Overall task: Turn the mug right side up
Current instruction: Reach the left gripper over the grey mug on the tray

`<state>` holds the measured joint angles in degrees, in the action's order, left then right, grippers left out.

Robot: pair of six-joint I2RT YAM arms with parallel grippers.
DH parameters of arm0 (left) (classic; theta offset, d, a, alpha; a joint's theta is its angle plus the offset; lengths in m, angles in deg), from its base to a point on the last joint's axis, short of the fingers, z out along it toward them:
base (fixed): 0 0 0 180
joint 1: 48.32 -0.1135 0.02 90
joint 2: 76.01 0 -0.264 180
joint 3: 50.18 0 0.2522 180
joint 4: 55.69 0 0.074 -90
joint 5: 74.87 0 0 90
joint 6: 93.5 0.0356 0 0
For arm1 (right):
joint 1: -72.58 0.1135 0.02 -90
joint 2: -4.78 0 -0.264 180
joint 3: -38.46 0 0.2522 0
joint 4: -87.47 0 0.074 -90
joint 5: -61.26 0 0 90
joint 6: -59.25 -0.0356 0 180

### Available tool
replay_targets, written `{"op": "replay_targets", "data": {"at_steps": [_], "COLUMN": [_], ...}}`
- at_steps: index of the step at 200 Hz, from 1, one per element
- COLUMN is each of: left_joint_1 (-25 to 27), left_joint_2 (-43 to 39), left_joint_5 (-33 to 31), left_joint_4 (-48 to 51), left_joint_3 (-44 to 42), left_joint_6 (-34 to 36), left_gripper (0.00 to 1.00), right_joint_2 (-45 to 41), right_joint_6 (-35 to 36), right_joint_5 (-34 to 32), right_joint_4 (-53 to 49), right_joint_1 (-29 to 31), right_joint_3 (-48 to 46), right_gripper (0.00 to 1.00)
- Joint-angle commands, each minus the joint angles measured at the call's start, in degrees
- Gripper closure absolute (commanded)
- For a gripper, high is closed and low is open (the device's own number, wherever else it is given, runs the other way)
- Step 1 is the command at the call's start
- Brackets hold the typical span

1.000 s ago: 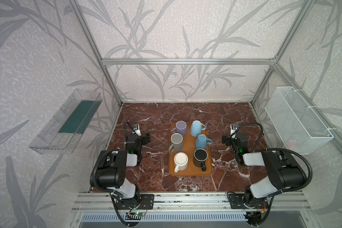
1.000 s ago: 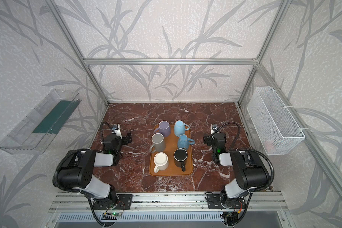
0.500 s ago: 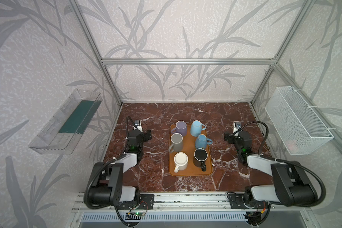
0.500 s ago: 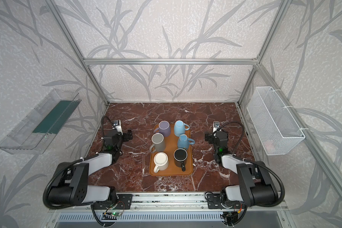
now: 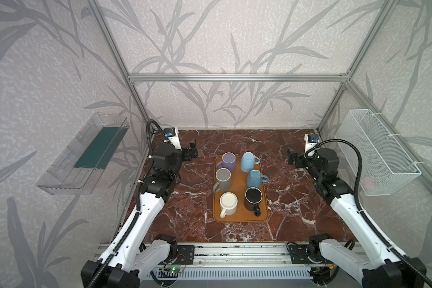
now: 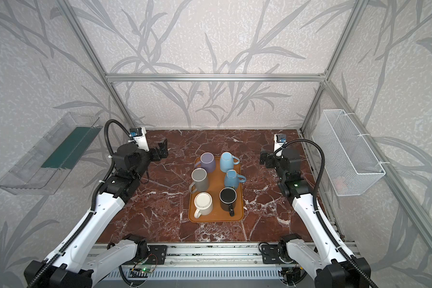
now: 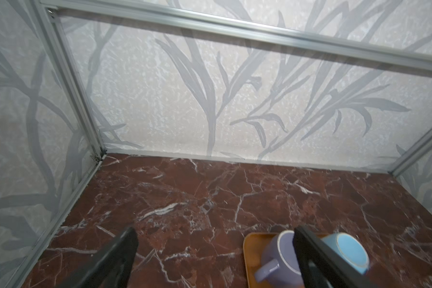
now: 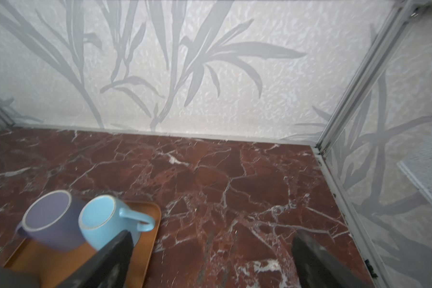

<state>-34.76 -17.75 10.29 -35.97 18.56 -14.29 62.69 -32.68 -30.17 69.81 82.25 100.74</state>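
6 mugs are sitting on the orange tray (image 5: 240,217) in the middle of the marble surface (image 5: 185,212), in 2 columns of 3. The purple mug (image 5: 228,160) and the light blue mug (image 5: 248,162) are standing at the far end. The grey mug (image 5: 223,178) and the textured blue mug (image 5: 254,178) are sitting in the middle. The white mug (image 5: 228,203) and the black mug (image 5: 253,198) are standing nearest the robot.

In the wrist views the purple and light blue mugs are showing flat bases ringed by a pale edge, so they are standing rim down. The grey, white and textured blue mugs are looking the same from above. Whether the black mug's dark top is a base or an opening, I cannot tell.

The left gripper (image 5: 191,151) is hovering to the left of the tray's far end and the right gripper (image 5: 292,159) to its right, both well apart from any mug. The fingers (image 7: 115,259) of each are standing wide apart and holding nothing.

By my reading the task is only beginning: no mug is being gripped and none is plainly upright. Choosing a mug, reaching it, grasping, flipping and setting it down are all waiting to be done.
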Motion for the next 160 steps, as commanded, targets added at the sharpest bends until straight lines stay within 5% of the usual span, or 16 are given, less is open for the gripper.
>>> {"op": "replay_targets", "data": {"at_steps": [1,96,160], "left_joint_1": [2.20,14.59,23.26], "left_joint_2": [1.00,3.97,22.54], "left_joint_5": [1.42,-2.56,-5.41], "left_joint_4": [14.20,32.75,49.39], "left_joint_3": [4.87,3.38,12.81], "left_joint_6": [-1.15,-5.66,-1.49], "left_gripper": [0.01,0.13,0.24], "right_joint_2": [0.40,-0.70,-1.34], "right_joint_6": [-0.98,-5.74,-5.37], "right_joint_5": [6.92,9.76,7.02], "right_joint_4": [-10.54,-15.40,-18.14], "right_joint_1": [1.27,3.60,3.68], "right_joint_3": [4.30,0.56,0.19], "right_gripper": [0.01,0.01,0.01]}}
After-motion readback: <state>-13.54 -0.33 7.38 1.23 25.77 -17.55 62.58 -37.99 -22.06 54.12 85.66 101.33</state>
